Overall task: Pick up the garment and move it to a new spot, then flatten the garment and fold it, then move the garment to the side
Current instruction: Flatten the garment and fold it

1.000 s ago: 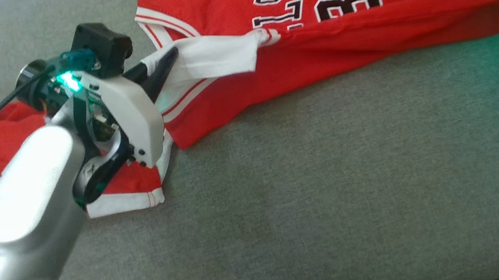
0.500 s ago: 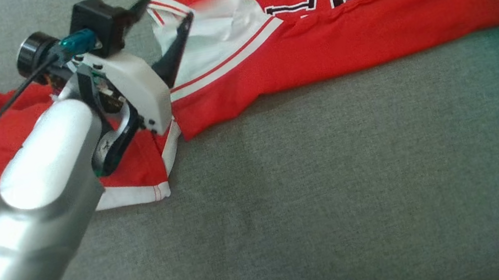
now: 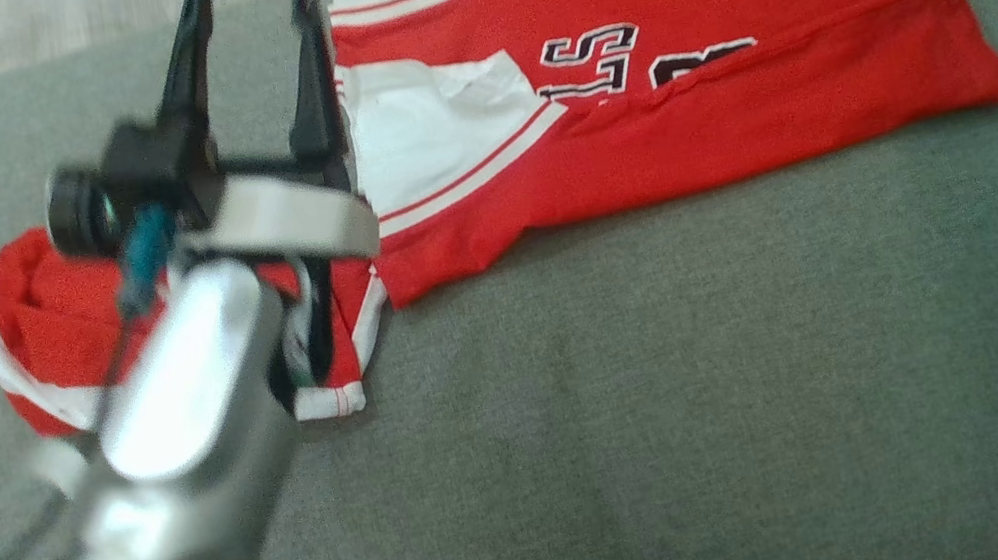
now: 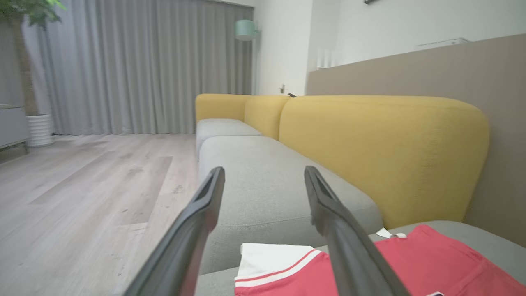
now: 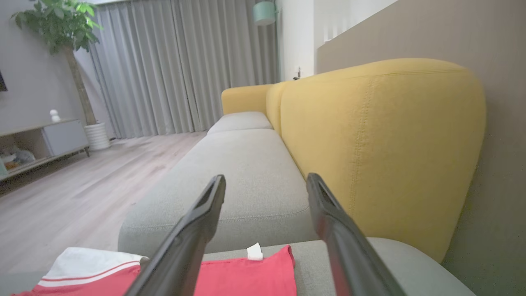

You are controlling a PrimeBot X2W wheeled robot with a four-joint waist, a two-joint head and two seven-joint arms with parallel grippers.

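1. Your left fingers [image 4: 200,222] are spread wide with nothing between them. The pale forearm [image 3: 172,446] runs back behind them.
2. Just behind and below those fingers, a bunched red-and-white cloth [image 3: 37,307] sits on the grey sofa seat [image 3: 680,392]. You can't tell if it's a separate piece.
3. The red jersey [image 3: 734,109] lies partly folded on the seat, to the right of your left fingers. Its white panel is nearest them and the black lettering is further right. In the left wrist view the fingers sit raised above it, not gripping.
4. Your right fingers [image 5: 201,222] are also wide and empty. The jersey's edge with a small white tag [image 5: 254,251] lies below, between them.
5. Beyond both sets of fingers there's more grey seat, then the yellow backrest [image 5: 382,144] on the right.
6. Farthest out: the wood floor [image 5: 82,193], grey curtains [image 5: 164,65] and a potted plant [image 5: 61,28].
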